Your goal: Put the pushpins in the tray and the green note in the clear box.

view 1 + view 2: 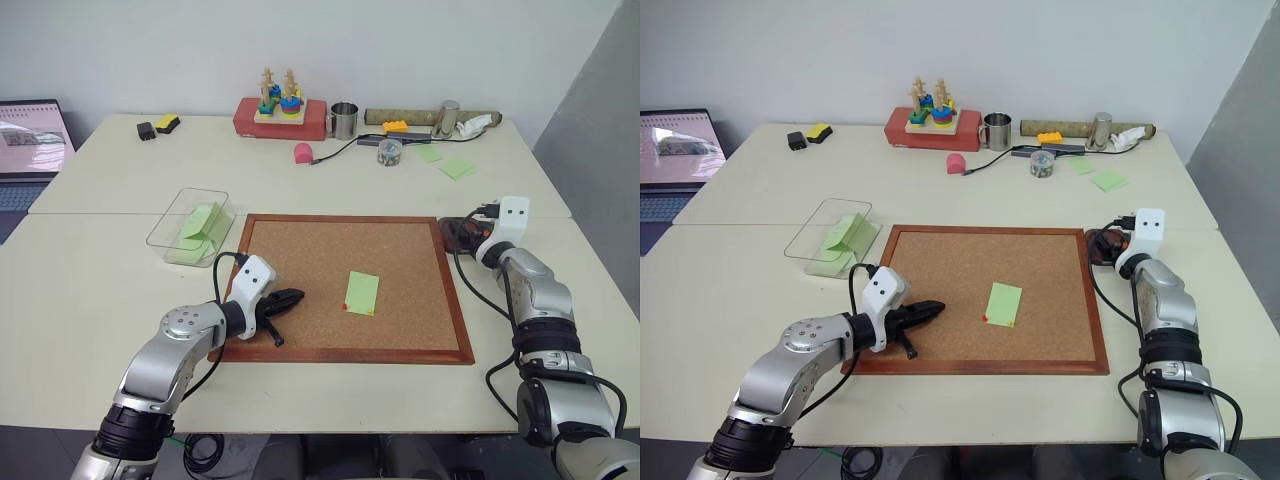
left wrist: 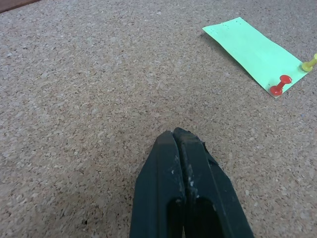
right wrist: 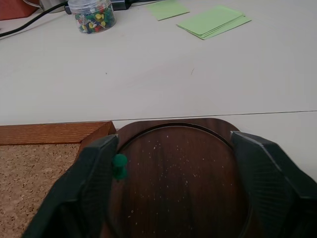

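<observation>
The flat green note [image 1: 361,293] lies on the cork board [image 1: 300,250], held at its near edge by a red pushpin [image 2: 280,85] and a yellow one [image 2: 309,63]. My left gripper [image 2: 178,135] is shut and empty, low over the cork to the left of the note. At the board's far right corner, my right gripper [image 3: 174,141] stands open over the dark brown tray [image 3: 173,125]. A green pushpin [image 3: 119,166] sits over the tray floor, right by the inner face of one finger. The clear box [image 1: 165,235] left of the board holds folded green notes.
Behind the tray are a small round jar of pins [image 3: 92,15] and loose green notes [image 3: 213,21]. Along the table's far edge stand a metal cup [image 1: 343,121], a red box with a stacking toy [image 1: 280,118] and a cardboard tube [image 1: 420,117]. A laptop [image 1: 30,150] is at far left.
</observation>
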Tool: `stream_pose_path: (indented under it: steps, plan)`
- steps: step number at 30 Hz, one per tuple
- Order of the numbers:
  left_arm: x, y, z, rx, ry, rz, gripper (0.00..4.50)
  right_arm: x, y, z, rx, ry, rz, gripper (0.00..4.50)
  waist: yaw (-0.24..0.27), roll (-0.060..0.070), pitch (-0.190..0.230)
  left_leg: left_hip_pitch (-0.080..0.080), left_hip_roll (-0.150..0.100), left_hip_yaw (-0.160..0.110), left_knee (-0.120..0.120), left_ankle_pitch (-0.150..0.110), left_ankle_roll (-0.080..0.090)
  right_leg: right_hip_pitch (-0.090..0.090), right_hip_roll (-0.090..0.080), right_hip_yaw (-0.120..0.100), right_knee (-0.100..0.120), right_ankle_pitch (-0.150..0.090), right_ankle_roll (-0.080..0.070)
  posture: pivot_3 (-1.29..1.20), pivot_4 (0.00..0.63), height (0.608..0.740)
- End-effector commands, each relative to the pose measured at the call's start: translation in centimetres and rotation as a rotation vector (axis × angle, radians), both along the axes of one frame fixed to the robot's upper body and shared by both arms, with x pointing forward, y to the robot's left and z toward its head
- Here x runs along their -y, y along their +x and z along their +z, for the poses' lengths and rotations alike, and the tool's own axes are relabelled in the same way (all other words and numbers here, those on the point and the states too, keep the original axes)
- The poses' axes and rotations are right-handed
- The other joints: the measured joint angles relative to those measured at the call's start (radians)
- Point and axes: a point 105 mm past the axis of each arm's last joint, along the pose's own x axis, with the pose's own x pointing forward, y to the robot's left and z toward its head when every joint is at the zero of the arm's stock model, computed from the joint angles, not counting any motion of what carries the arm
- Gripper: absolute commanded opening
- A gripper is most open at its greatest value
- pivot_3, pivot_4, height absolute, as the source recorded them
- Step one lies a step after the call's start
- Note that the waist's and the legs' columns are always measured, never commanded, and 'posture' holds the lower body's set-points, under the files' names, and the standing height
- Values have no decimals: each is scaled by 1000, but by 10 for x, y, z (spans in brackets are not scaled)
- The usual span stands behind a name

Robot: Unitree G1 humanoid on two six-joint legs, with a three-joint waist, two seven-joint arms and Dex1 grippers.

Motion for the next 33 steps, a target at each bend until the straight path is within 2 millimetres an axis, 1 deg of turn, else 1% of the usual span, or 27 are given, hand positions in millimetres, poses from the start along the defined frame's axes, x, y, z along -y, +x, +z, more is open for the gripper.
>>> stream_pose_path:
  steps: [1, 6, 11, 16, 24, 33]
  plan:
    - [-4, -5, -19, -72, 47, 10, 0, 5, 0, 20, 69, -39, -2, 4464, 0, 0, 0, 0, 0, 0, 0, 0, 0, 0, 0, 0, 0, 0, 0, 0, 150, 740]
    - [-4, -6, -20, -72, 48, 10, 0, 4, 0, 17, 71, -127, 9, 4464, 0, 0, 0, 0, 0, 0, 0, 0, 0, 0, 0, 0, 0, 0, 0, 0, 150, 740]
    - [-4, -6, -20, -72, 48, 10, 0, 9, -1, 16, 74, -182, -11, 4464, 0, 0, 0, 0, 0, 0, 0, 0, 0, 0, 0, 0, 0, 0, 0, 0, 150, 740]
    - [-4, -7, -20, -71, 49, 9, 0, 12, -1, 11, 55, -213, -7, 4464, 0, 0, 0, 0, 0, 0, 0, 0, 0, 0, 0, 0, 0, 0, 0, 0, 150, 740]
    - [-4, -7, -20, -67, 50, 8, 0, 11, -2, 6, 33, -216, 2, 4464, 0, 0, 0, 0, 0, 0, 0, 0, 0, 0, 0, 0, 0, 0, 0, 0, 150, 740]
    - [-2, -7, -20, -62, 53, 5, 0, 17, -4, 3, 20, -245, -14, 4464, 0, 0, 0, 0, 0, 0, 0, 0, 0, 0, 0, 0, 0, 0, 0, 0, 150, 740]
